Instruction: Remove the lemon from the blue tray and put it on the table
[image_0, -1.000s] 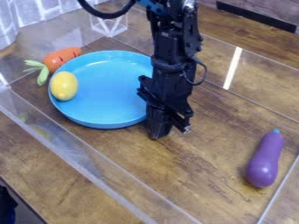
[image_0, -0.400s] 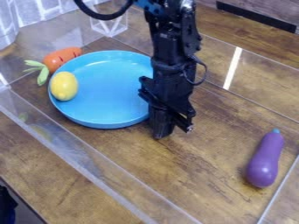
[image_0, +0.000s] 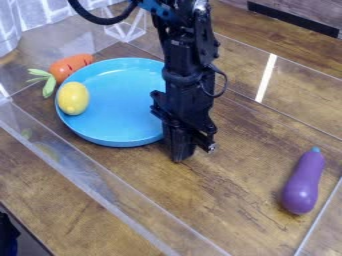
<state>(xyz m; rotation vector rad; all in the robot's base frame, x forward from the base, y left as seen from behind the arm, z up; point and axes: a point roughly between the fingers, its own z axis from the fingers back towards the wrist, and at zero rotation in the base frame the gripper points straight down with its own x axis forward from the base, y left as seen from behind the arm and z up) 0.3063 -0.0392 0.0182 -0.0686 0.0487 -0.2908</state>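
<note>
The yellow lemon (image_0: 72, 97) lies in the left part of the blue tray (image_0: 127, 112), near its rim. The tray rests on the brown wooden table (image_0: 201, 205). My gripper (image_0: 183, 152) points straight down at the tray's near right rim, its tips low over the table, far to the right of the lemon. Nothing shows between the dark fingers, and the gap between them is too dark to read.
An orange carrot (image_0: 70, 67) with green leaves lies just behind the tray's left rim. A purple eggplant (image_0: 303, 181) lies on the table at the right. A clear plastic wall (image_0: 54, 150) runs along the left and front.
The arm above the gripper has leaned slightly to the left. The gripper's tips stay at the tray's near right rim. The lemon has not moved.
</note>
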